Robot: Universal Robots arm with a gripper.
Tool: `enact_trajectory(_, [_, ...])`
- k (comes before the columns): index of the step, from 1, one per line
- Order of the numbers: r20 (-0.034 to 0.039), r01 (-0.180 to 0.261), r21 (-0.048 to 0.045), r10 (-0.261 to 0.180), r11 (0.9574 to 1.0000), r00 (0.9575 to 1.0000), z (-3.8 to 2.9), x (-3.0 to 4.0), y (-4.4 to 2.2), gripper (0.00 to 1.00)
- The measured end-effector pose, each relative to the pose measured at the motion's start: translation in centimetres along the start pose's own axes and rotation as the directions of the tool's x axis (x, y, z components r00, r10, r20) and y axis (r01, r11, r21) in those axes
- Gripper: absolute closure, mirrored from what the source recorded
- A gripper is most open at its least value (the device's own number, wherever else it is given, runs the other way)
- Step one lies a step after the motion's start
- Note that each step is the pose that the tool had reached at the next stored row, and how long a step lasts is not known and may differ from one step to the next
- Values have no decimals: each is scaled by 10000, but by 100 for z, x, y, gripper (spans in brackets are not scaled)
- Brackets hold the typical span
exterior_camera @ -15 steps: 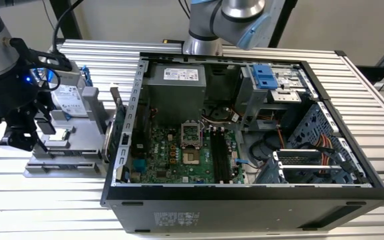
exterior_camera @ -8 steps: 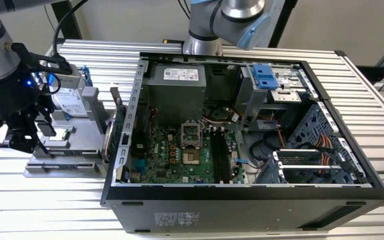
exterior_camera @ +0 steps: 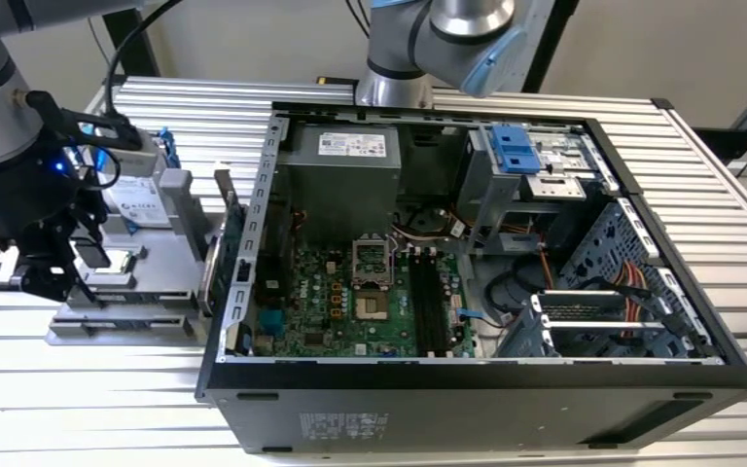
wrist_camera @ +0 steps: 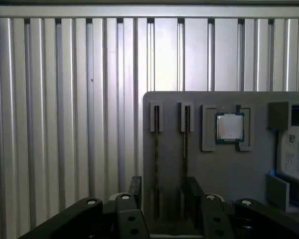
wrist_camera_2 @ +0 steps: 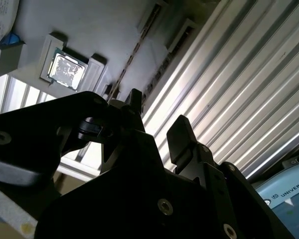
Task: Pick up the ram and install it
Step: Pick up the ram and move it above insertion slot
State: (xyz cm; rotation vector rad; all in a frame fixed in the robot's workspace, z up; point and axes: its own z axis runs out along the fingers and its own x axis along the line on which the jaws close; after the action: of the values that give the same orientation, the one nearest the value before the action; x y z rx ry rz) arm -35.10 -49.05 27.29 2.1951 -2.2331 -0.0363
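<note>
1. Pincer (wrist_camera: 164,188) hung wide open and empty over the grey holder (wrist_camera: 224,172) on the slatted bench (wrist_camera: 65,124).
2. The ram (wrist_camera: 156,159) stood on edge in a holder slot beneath the pincer, untouched. A second stick (wrist_camera: 185,149) stood just beside it, and both appeared to fall within the fingers' (wrist_camera: 135,186) span.
3. Closing from that line-up might have caught both sticks, or nipped one off-centre and tilted it in its slot.
4. A descent slightly off could have driven a fingertip onto the thin board's upper edge.
5. The processor chip (wrist_camera: 229,127) and hard drive (wrist_camera: 295,154) lay beyond the second stick, so sideways drift risked knocking them.
6. The computer case (exterior_camera: 478,389) stood well apart from the pincer. A skewed grip would likely have spoiled seating in its memory slots (exterior_camera: 428,302).
</note>
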Motion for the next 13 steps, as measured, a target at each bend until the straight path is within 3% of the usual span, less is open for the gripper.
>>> enact_trajectory(6, [-14, 0, 0, 0, 10000, 10000, 59, -2, 0, 0])
enact_trajectory(10, [-117, -3, 2, 3, 10000, 9999, 98, -2, -1, 0])
enact_trajectory(13, [-137, -2, 2, 2, 10000, 9999, 130, -2, -2, 0])
